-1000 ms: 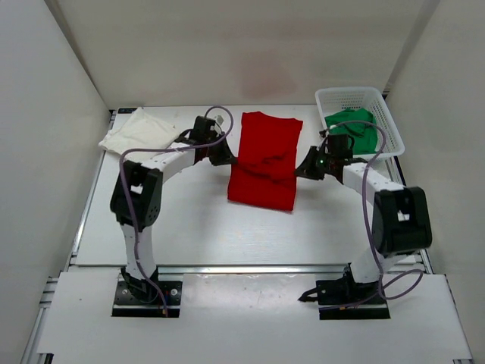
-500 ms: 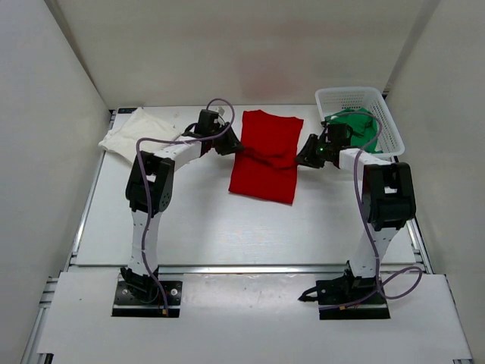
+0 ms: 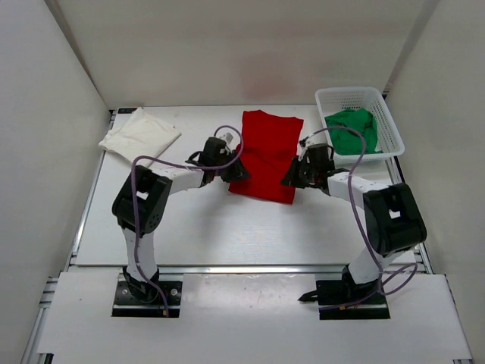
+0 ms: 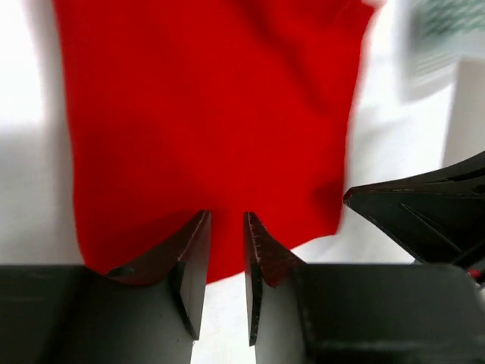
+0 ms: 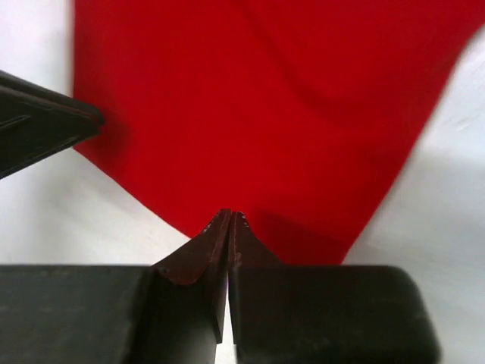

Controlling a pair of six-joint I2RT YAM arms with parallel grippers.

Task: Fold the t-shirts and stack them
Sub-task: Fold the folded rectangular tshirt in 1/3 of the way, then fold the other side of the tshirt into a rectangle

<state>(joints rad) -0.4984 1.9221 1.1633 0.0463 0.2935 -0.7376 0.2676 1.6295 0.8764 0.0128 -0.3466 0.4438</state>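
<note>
Left pincer (image 4: 226, 216): parted narrowly, tips over the closest edge of the red t-shirt (image 4: 212, 106).
Right pincer (image 5: 228, 214): closed at that same edge; pinch on cloth unclear.

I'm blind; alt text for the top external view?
The left gripper and right gripper sit at the near edge of a red t-shirt. A cream-white t-shirt lies far left, a green t-shirt in a white basket far right.

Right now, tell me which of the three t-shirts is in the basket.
The green t-shirt: it alone sits in the white mesh basket; the red t-shirt and the cream-white t-shirt lie on the table.
</note>
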